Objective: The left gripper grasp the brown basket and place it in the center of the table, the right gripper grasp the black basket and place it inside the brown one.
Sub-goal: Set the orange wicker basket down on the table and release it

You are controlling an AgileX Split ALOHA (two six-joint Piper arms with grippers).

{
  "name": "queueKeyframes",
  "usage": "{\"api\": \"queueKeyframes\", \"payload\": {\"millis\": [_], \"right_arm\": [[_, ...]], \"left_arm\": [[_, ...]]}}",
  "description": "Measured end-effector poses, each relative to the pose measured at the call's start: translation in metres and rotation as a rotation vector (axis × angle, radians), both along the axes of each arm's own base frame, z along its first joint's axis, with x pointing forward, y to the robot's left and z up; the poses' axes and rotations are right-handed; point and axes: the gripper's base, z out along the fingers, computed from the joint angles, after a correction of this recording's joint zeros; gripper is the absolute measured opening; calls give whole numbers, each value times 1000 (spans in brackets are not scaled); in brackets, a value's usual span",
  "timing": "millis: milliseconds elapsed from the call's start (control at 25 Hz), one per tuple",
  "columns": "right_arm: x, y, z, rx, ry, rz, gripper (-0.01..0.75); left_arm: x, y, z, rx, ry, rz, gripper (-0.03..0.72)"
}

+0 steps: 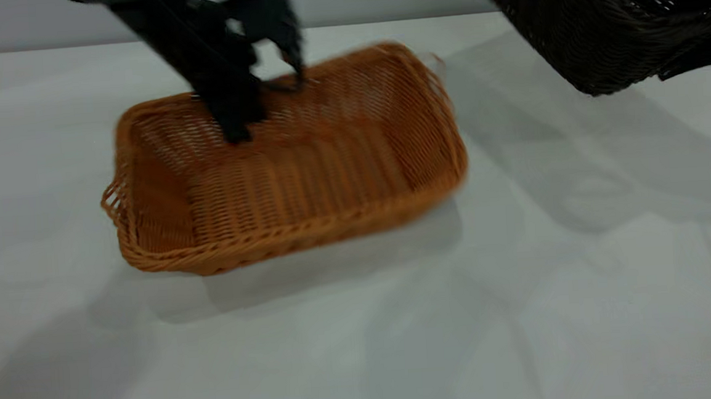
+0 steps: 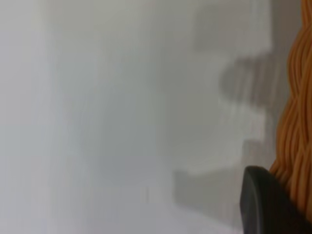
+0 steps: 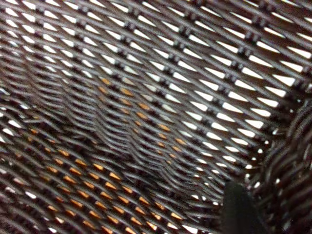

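- While the rectangular orange-tan wicker brown basket (image 1: 292, 166) sits left of frame centre on the plain white table (image 1: 523, 312), the left gripper (image 1: 262, 88) pinches its far rim; lower it level, then release.
- At upper right, the dark woven black basket (image 1: 604, 24) hangs aloft; the right gripper's jaws are closed on it. Align rims squarely before descending.

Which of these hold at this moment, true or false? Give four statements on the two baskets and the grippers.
1. The brown basket sits on the table. True.
2. The black basket lies inside the brown one. False: it is lifted off the table, up at the right.
3. The left gripper is at the brown basket's far rim. True.
4. The brown basket is upside down. False: its opening faces up.
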Motion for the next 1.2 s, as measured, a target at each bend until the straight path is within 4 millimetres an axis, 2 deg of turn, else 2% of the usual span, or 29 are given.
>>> {"api": "queueKeyframes", "payload": {"millis": [240, 320, 520, 640, 880, 1000, 1080, 1200], "right_arm": [[17, 0, 25, 12, -56, 90, 212], [20, 0, 30, 20, -65, 102, 212], [21, 0, 32, 23, -71, 112, 212], [21, 0, 32, 23, -71, 115, 212], [20, 1, 33, 30, -73, 135, 212], [20, 1, 33, 27, -80, 144, 212], [20, 1, 33, 25, -84, 149, 212], [20, 1, 32, 18, -88, 146, 212]], "left_arm": [[-20, -45, -2, 34, -43, -180, 75], [-23, -52, -2, 30, -45, -189, 75], [-24, -53, -3, 5, -27, -134, 103], [-24, -52, -4, -7, -17, -108, 181], [-24, -55, 1, -49, -14, -48, 411], [-24, -57, 27, -64, -30, -49, 474], [-25, -56, 58, -74, -41, -52, 486], [-38, -50, 113, -64, 3, -54, 489]]}}
